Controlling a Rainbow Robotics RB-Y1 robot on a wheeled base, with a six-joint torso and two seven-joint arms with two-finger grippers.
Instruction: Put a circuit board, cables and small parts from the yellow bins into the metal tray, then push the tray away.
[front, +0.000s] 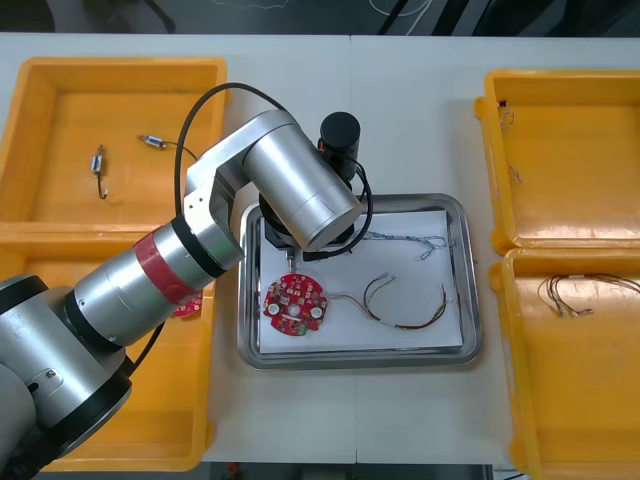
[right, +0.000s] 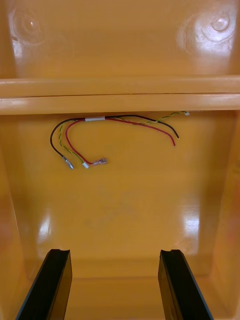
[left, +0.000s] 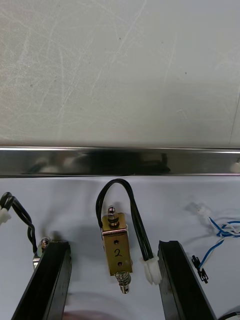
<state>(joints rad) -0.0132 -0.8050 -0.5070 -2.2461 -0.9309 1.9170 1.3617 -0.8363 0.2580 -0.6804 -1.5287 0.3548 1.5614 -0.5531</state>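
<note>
My left gripper (left: 114, 246) is open just above the white floor of the metal tray (front: 470, 300). A brass small metal part (left: 117, 245) marked "2", with a looped black lead, lies between its fingers, touching neither. A second small metal part (left: 40, 249) lies against the outer side of one finger (left: 50, 280). The left arm (front: 300, 190) covers the tray's far left corner. In the tray lie a red circuit board (front: 294, 305), a red and yellow cable (front: 405, 305) and a blue and white cable (front: 405, 240). My right gripper (right: 115, 252) hangs open over an orange bin (right: 120, 210), short of a cable bundle (right: 100, 132).
Two small metal parts (front: 98, 170) lie in the far left bin (front: 40, 110). Another red circuit board (front: 188, 306) peeks from under the arm in the near left bin. The near right bin (front: 580, 400) holds cables (front: 568, 292). The tray's rim (left: 120, 161) crosses beyond the left fingers.
</note>
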